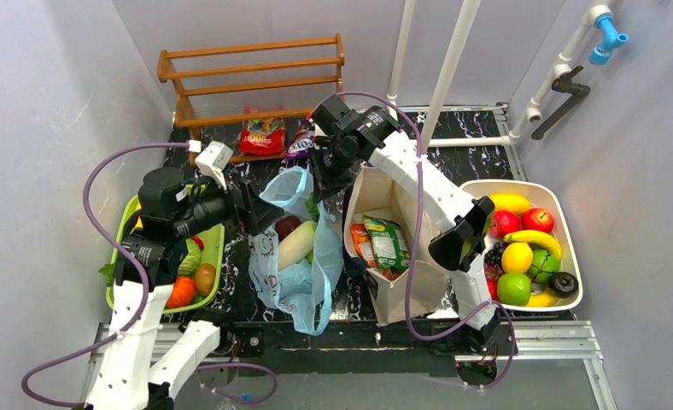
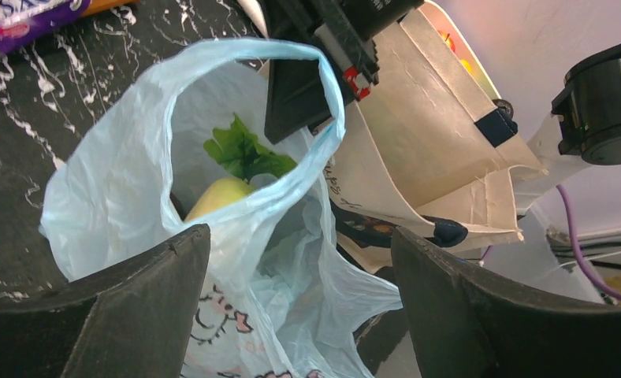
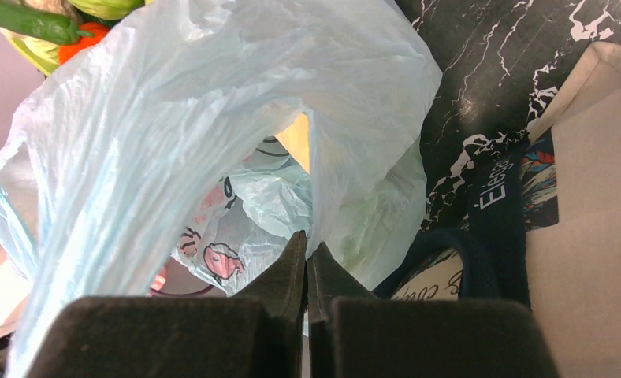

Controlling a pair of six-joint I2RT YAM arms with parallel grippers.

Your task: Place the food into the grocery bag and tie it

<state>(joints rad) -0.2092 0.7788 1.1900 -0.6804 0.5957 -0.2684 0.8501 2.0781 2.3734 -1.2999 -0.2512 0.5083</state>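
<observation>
Centrally, the grocery bag (image 1: 292, 286) lies slumped open on the dark marbled table (image 1: 487, 158), and room around it is tight. On its left, only a thin strip of bare table separates it from the green tray (image 1: 216, 265) of vegetables. On its right, the plastic presses against the beige canvas tote (image 1: 376, 192), which stands open with a green snack packet (image 1: 389, 243) and an orange snack packet (image 1: 361, 242) inside. The bag's near end reaches almost to the table's near edge. Beyond its far handle is a band of open tabletop before the wooden rack (image 1: 252, 77), where a red packet (image 1: 263, 132) and a purple packet (image 1: 301, 141) lie. Inside the bag are a dark red piece (image 1: 286, 226) and a pale long vegetable (image 1: 297, 243) with a green leaf (image 2: 244, 153). The left gripper (image 1: 260, 218) sits at the bag's left rim with its jaws spread wide, holding nothing, and crumpled plastic lies between its fingers (image 2: 134, 307). The right gripper (image 3: 306, 240) reaches over the tote's far left corner. Its jaws are pressed together on a thin fold of the blue plastic, holding one loop handle (image 2: 323, 102) up. A white basin (image 1: 487, 185) of fruit stands well apart at the right edge.
</observation>
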